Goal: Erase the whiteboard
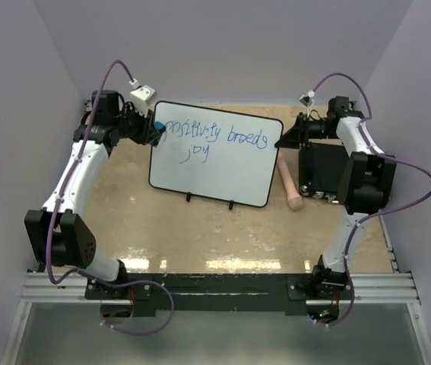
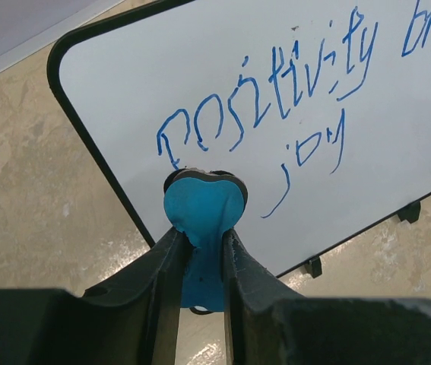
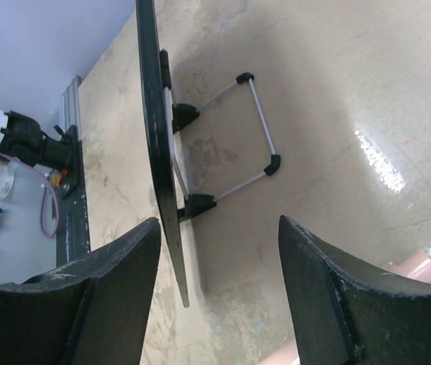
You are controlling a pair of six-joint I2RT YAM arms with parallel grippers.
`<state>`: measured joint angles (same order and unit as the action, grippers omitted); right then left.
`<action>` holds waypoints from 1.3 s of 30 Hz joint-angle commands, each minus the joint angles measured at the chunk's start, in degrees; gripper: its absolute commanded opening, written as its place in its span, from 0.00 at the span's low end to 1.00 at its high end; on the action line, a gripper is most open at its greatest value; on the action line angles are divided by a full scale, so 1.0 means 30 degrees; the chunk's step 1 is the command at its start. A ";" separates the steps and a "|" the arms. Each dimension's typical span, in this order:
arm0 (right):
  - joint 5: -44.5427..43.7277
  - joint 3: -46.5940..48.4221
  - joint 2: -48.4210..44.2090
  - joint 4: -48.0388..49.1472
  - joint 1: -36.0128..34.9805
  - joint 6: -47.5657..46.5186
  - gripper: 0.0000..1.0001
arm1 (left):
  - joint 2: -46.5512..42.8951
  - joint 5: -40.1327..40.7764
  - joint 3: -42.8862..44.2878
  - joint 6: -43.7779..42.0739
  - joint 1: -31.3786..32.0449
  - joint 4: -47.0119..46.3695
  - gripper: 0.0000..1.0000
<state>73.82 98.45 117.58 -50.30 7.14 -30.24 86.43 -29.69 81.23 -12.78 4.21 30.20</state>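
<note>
Your left pincer (image 2: pixel 200 262) is clamped tight on a blue eraser (image 2: pixel 204 209), with both fingers pressed against its stem. The eraser's rounded head sits at the first letter of the blue writing (image 2: pixel 276 106) on the whiteboard (image 1: pixel 215 163). Your right pincer (image 3: pixel 219 296) is spread wide and grips nothing. From that wrist the whiteboard's black rim shows edge-on, just beside one finger (image 3: pixel 101 296); you cannot tell whether they touch. The whiteboard stands propped on its feet, at about 12 o'clock from the middle of the bench (image 1: pixel 200 236). Your left arm goes from its base at 7 o'clock up the 9 o'clock side, its wrist turned in to the whiteboard's 10 o'clock corner. Your right arm goes up from 5 o'clock, its wrist turned in to the 2 o'clock corner, above a black box (image 1: pixel 323 171). A wooden stick (image 1: pixel 289 186) lies between box and whiteboard
</note>
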 commanded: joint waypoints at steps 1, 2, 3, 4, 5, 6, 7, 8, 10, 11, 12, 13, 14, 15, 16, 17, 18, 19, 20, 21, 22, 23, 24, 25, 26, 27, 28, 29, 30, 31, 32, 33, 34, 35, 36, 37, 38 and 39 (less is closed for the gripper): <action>0.0793 -0.0005 -0.1282 0.3112 -0.0444 0.2605 0.65 | -0.0159 0.0551 0.0609 0.0538 0.0092 -0.1274 0.00; 0.0793 0.0023 -0.1283 0.3348 -0.0474 0.2812 0.63 | -0.0072 0.0813 0.0608 0.0538 0.0121 -0.1305 0.00; 0.0822 0.0082 -0.1283 0.3350 -0.0561 0.2872 0.61 | -0.0013 0.0990 0.0637 0.0538 0.0121 -0.1363 0.00; 0.0822 0.0140 -0.1254 0.3321 -0.0649 0.2873 0.59 | 0.0075 0.1165 0.0725 0.0567 0.0179 -0.1422 0.00; 0.0880 0.0199 -0.1196 0.3321 -0.0650 0.2902 0.59 | 0.0221 0.1486 0.0697 0.0567 0.0325 -0.1481 0.00; 0.0910 0.0257 -0.1195 0.3263 -0.0679 0.2931 0.58 | 0.0280 0.1721 0.0638 0.0596 0.0471 -0.1626 0.00; 0.0939 0.0316 -0.1195 0.3233 -0.0680 0.2960 0.57 | 0.0252 0.1927 0.0348 0.0596 0.0647 -0.2150 0.00; 0.0969 0.0433 -0.1108 0.3146 -0.0709 0.2990 0.56 | 0.0193 0.2567 0.0142 0.0596 0.1054 -0.2474 0.00; 0.1056 0.0638 -0.1049 0.2970 -0.0709 0.2961 0.53 | 0.0106 0.3099 -0.0384 0.0655 0.1525 -0.3612 0.00; 0.1057 0.0784 -0.0991 0.2853 -0.0738 0.2990 0.50 | 0.0105 0.3188 -0.0533 0.0800 0.1643 -0.3997 0.00; 0.1057 0.0872 -0.1019 0.2823 -0.0738 0.3019 0.48 | 0.0134 0.3334 -0.0650 0.0888 0.1760 -0.4697 0.00; 0.1028 0.0931 -0.0990 0.2794 -0.0738 0.3048 0.46 | 0.0221 0.3654 -0.0796 0.0918 0.1994 -0.4936 0.00; 0.1027 0.0990 -0.1019 0.2764 -0.0738 0.3048 0.44 | 0.0309 0.3918 -0.0827 0.0977 0.2083 -0.5141 0.00; 0.1027 0.0990 -0.1077 0.2764 -0.0738 0.3077 0.43 | 0.0368 0.4037 -0.0972 0.1035 0.2142 -0.5607 0.00; 0.1027 0.0990 -0.1078 0.2764 -0.0738 0.3107 0.41 | 0.0456 0.4357 -0.1090 0.1065 0.2287 -0.5844 0.00; 0.1056 0.0990 -0.1107 0.2764 -0.0738 0.3165 0.38 | 0.0485 0.4505 -0.1207 0.1123 0.2347 -0.6078 0.00; 0.1057 0.0990 -0.1165 0.2735 -0.0738 0.3166 0.36 | 0.0515 0.4739 -0.1469 0.1153 0.2377 -0.6516 0.00; 0.1057 0.0990 -0.1166 0.2706 -0.0767 0.3195 0.36 | 0.0515 0.5147 -0.1588 0.1153 0.2464 -0.6781 0.00; 0.0999 0.1019 -0.1224 0.2676 -0.0767 0.3195 0.35 | 0.0544 0.5354 -0.1705 0.1124 0.2494 -0.6958 0.00; 0.0998 0.0991 -0.1311 0.2676 -0.0767 0.3224 0.33 | 0.0602 0.5473 -0.1880 0.1124 0.2494 -0.7308 0.00; 0.0998 0.0932 -0.1341 0.2676 -0.0796 0.3224 0.32 | 0.0632 0.5706 -0.1940 0.1095 0.2494 -0.7456 0.00; 0.0998 0.0932 -0.1342 0.2705 -0.0797 0.3253 0.29 | 0.0690 0.5824 -0.1940 0.1065 0.2494 -0.7545 0.00; 0.0969 0.0932 -0.1371 0.2705 -0.0797 0.3283 0.27 | 0.0865 0.5912 -0.1911 0.1065 0.2494 -0.7575 0.00; 0.0911 0.0874 -0.1400 0.2676 -0.0797 0.3283 0.23 | 0.0925 0.6029 -0.1911 0.1036 0.2494 -0.7604 0.00; 0.0852 0.0844 -0.1400 0.2676 -0.0797 0.3283 0.21 | 0.0983 0.6030 -0.1940 0.0978 0.2523 -0.7662 0.00; 0.0823 0.0844 -0.1400 0.2618 -0.0797 0.3283 0.19 | 0.1071 0.5914 -0.1998 0.0948 0.2523 -0.7837 0.00; 0.0735 0.0815 -0.1371 0.2589 -0.0797 0.3341 0.14 | 0.1101 0.5855 -0.2028 0.0861 0.2523 -0.7926 0.00; 0.0706 0.0844 -0.1313 0.2443 -0.0797 0.3341 0.11 | 0.1159 0.6000 -0.2028 0.0889 0.2494 -0.8100 0.00; 0.0676 0.0931 -0.1225 0.2181 -0.0797 0.3138 0.10 | 0.1276 0.6117 -0.1941 0.0889 0.2494 -0.8102 0.00; 0.0647 0.1193 -0.1050 0.1540 -0.0797 0.2904 0.07 | 0.1335 0.6205 -0.1853 0.0802 0.2523 -0.8073 0.00; 0.0647 0.1282 -0.1020 0.1389 -0.0797 0.2641 0.05 | 0.1364 0.6177 -0.1736 0.0743 0.2494 -0.8015 0.00; 0.0647 0.1341 -0.0961 0.1271 -0.0797 0.2609 0.04 | 0.1365 0.6206 -0.1706 0.0685 0.2494 -0.7956 0.00; 0.0647 0.1429 -0.0932 0.1125 -0.0797 0.2551 0.00 | 0.1336 0.6177 -0.1677 0.0597 0.2523 -0.7956 0.00; 0.0647 0.1430 -0.0989 0.1094 -0.0797 0.2492 0.00 | 0.1277 0.6148 -0.1677 0.0538 0.2465 -0.7869 0.00; 0.0676 0.1401 -0.1019 0.1094 -0.0797 0.2492 0.00 | 0.1190 0.6177 -0.1677 0.0480 0.2465 -0.7810 0.00; 0.0705 0.1372 -0.1019 0.1123 -0.0797 0.2434 0.00 | 0.1160 0.6177 -0.1706 0.0363 0.2465 -0.7780 0.00; 0.0705 0.1371 -0.1048 0.1094 -0.0797 0.2433 0.01 | 0.1131 0.6119 -0.1764 0.0304 0.2465 -0.7664 0.00; 0.0763 0.1371 -0.1049 0.1123 -0.0797 0.2491 0.03 | 0.1101 0.6031 -0.1765 0.0245 0.2349 -0.7605 0.00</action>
<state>76.69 100.16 116.84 -46.83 4.86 -20.91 90.74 -11.68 75.35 -10.48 11.40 9.87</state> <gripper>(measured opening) 0.112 0.280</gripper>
